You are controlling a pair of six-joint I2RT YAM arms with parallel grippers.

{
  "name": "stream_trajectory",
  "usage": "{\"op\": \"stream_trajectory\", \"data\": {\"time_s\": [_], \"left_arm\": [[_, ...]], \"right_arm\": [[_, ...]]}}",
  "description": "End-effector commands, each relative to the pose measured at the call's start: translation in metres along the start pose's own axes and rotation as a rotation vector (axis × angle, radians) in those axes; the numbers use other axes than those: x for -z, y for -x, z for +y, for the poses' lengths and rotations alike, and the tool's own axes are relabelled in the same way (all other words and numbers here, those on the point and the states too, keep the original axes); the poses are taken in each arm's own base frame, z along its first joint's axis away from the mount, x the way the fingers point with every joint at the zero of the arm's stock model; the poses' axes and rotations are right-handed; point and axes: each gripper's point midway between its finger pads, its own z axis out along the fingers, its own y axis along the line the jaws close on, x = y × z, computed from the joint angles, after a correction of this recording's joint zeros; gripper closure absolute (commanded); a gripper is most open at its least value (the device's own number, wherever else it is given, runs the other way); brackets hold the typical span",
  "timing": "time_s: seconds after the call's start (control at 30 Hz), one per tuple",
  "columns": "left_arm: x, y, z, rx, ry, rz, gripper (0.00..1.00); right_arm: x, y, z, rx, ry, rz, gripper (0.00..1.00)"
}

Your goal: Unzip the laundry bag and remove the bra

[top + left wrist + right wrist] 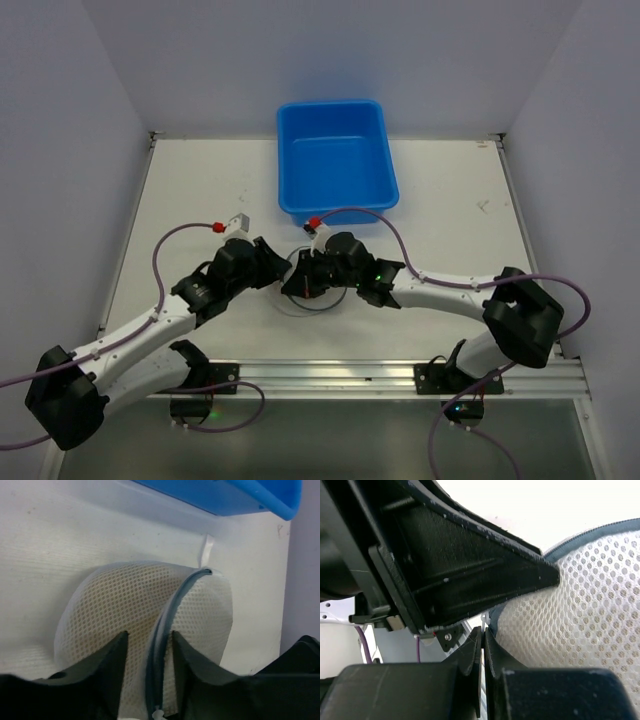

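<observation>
Mid-counter [200, 190], just in front of the blue tub [288, 160], sits the laundry bag [110, 605], with the bra [100, 630] only a yellowish tint through the mesh. Left gripper [148, 637] is closing on the bag right at its zip line [166, 612]. Right gripper [483, 635] is squeezed nearly together against the bag's edge, can't tell what's caught in it.
</observation>
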Motion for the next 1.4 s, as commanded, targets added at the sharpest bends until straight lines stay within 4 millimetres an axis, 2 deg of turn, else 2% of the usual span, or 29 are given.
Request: {"op": "stream_trajectory", "data": {"time_s": [0.0,0.03,0.1,0.13,0.17,0.2,0.27,0.3,0.43,0.57,0.67,0.73,0.77,0.8,0.83,0.9,0.93,1.0,1.03,1.07,1.1,1.13,1.2,1.3,1.37], "left_arm": [[-0.001,0.016,-0.030,0.020,-0.115,-0.055,0.61],[-0.001,0.016,-0.030,0.020,-0.114,-0.054,0.78],[-0.001,0.016,-0.029,0.018,-0.110,-0.052,0.96],[-0.001,0.015,-0.026,0.018,-0.104,-0.053,1.00],[-0.001,0.015,-0.024,0.018,-0.098,-0.057,1.00],[0.001,0.016,-0.023,0.019,-0.096,-0.065,1.00],[0.002,0.018,-0.014,0.015,-0.063,-0.083,1.00],[0.004,0.020,-0.012,0.014,-0.055,-0.097,1.00],[0.006,0.029,-0.004,-0.010,-0.021,-0.138,1.00],[0.004,0.033,-0.001,-0.028,-0.016,-0.144,1.00],[0.001,0.034,-0.003,-0.065,-0.031,-0.139,1.00],[0.000,0.036,-0.011,-0.117,-0.067,-0.130,1.00],[-0.001,0.037,-0.015,-0.133,-0.083,-0.128,1.00],[-0.006,0.038,-0.021,-0.160,-0.102,-0.127,1.00],[-0.005,0.039,-0.035,-0.173,-0.149,-0.114,1.00],[-0.012,0.041,-0.045,-0.188,-0.160,-0.096,1.00],[-0.010,0.050,-0.058,-0.181,-0.181,-0.110,0.95],[-0.015,0.053,-0.064,-0.165,-0.178,-0.107,0.80],[-0.014,0.056,-0.068,-0.146,-0.182,-0.110,0.64],[-0.013,0.060,-0.073,-0.132,-0.187,-0.121,0.54],[-0.011,0.060,-0.070,-0.120,-0.167,-0.114,0.44],[-0.009,0.061,-0.067,-0.100,-0.148,-0.122,0.25],[0.000,0.060,-0.056,-0.081,-0.104,-0.119,0.08],[0.018,0.060,-0.034,-0.059,-0.046,-0.152,0.01],[0.026,0.061,-0.020,-0.030,-0.012,-0.184,0.01]], "right_arm": [[0.008,0.013,0.019,0.041,0.050,-0.045,1.00],[0.010,0.011,0.016,0.041,0.036,-0.040,1.00],[0.018,0.010,0.014,0.059,0.025,-0.044,1.00],[0.021,0.006,0.009,0.062,0.001,-0.034,1.00],[0.026,0.002,0.002,0.074,-0.019,-0.030,1.00],[0.034,0.003,0.004,0.087,-0.024,-0.044,1.00],[0.044,-0.007,-0.015,0.107,-0.098,-0.026,1.00],[0.055,-0.005,-0.014,0.120,-0.107,-0.038,1.00],[0.086,-0.031,-0.053,0.145,-0.255,0.020,1.00],[0.117,-0.043,-0.090,0.116,-0.396,0.050,1.00],[0.138,-0.038,-0.118,0.058,-0.442,0.019,1.00],[0.144,-0.032,-0.117,0.062,-0.424,-0.010,1.00],[0.144,-0.025,-0.110,0.090,-0.394,-0.027,1.00],[0.140,-0.027,-0.094,0.104,-0.308,-0.003,1.00],[0.133,-0.017,-0.075,0.134,-0.213,-0.030,1.00],[0.120,-0.017,-0.054,0.124,-0.086,-0.014,1.00],[0.112,-0.013,-0.031,0.154,0.010,-0.025,1.00],[0.092,-0.011,-0.015,0.147,0.059,-0.004,1.00],[0.082,-0.013,0.001,0.174,0.103,-0.001,1.00],[0.074,-0.003,0.014,0.188,0.122,-0.020,1.00],[0.059,-0.009,0.012,0.176,0.117,0.010,1.00],[0.051,-0.004,0.024,0.183,0.157,-0.010,1.00],[0.040,0.003,0.033,0.138,0.196,-0.019,1.00],[0.024,0.010,0.039,0.127,0.245,-0.044,1.00],[0.017,0.014,0.039,0.134,0.239,-0.044,1.00]]}}
